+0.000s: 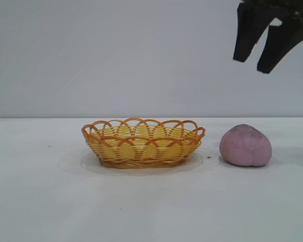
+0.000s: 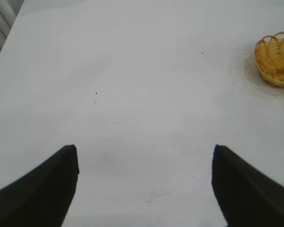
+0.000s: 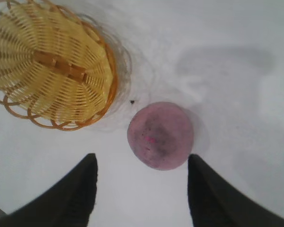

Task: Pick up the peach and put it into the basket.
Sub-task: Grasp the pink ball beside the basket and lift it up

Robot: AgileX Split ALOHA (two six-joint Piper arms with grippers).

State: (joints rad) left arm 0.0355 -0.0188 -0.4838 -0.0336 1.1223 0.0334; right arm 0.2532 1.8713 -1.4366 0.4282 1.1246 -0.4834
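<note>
The right gripper (image 1: 263,56) hangs high above the peach (image 1: 246,145), tilted steeply down with its fingers spread and holding nothing, so this looks like the approach before the grasp. The peach sits on the table (image 1: 151,212) just beside the empty basket (image 1: 143,143), not touching it; next the gripper must drop straight down around it. The left gripper (image 2: 144,189) is parked wide open over bare table, well away.
</note>
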